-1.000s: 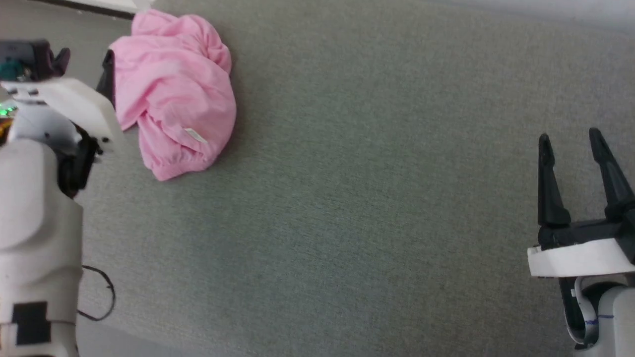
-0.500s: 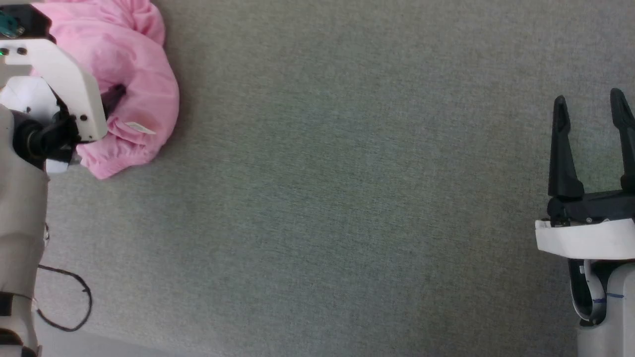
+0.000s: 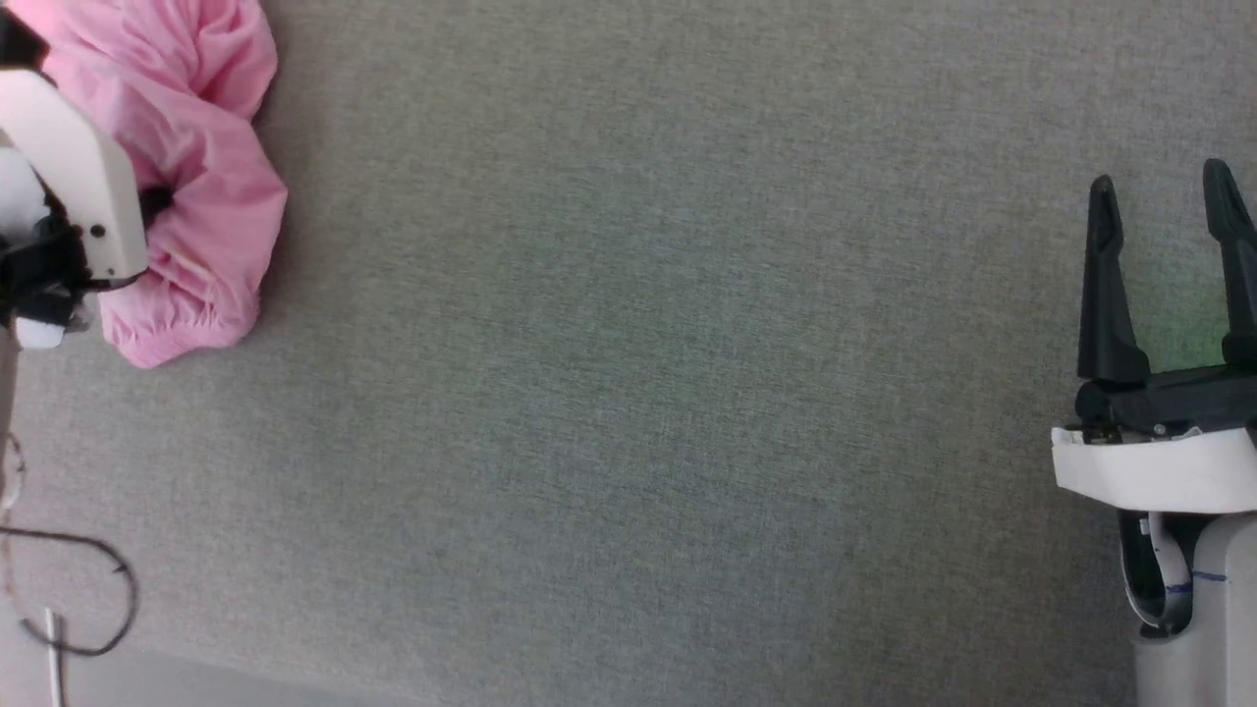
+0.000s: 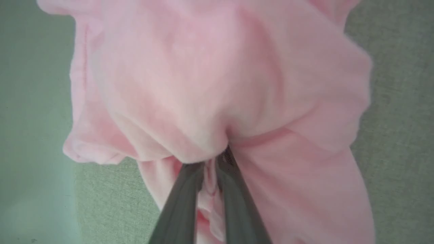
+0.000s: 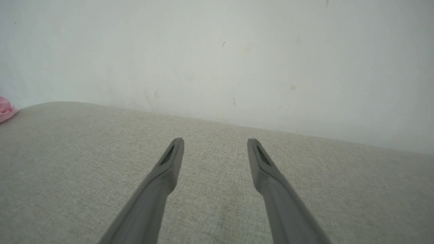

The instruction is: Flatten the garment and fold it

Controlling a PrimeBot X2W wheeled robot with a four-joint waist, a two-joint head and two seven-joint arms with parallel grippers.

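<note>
The garment (image 3: 201,147) is a crumpled light pink heap at the top left of the head view, on the grey fabric surface. Its gathered band (image 3: 177,329) forms the near edge. In the left wrist view my left gripper (image 4: 212,159) is shut on a bunched fold of the garment (image 4: 203,84), which bulges over the fingertips. My left wrist's white housing (image 3: 74,167) covers the heap's left side. My right gripper (image 3: 1160,182) stands open far to the right, fingers apart with nothing between them (image 5: 215,142). A pink corner of the garment (image 5: 5,113) shows at that view's left edge.
The grey fabric surface (image 3: 638,393) stretches wide between the two arms. A black cable loop (image 3: 98,599) hangs by the surface's front left edge. A white wall (image 5: 217,51) rises behind the surface's far edge.
The head camera has shifted, so the whole picture slid left. My left gripper pushed into the pink heap and closed on a fold. The white label is now covered. The right gripper stayed open.
</note>
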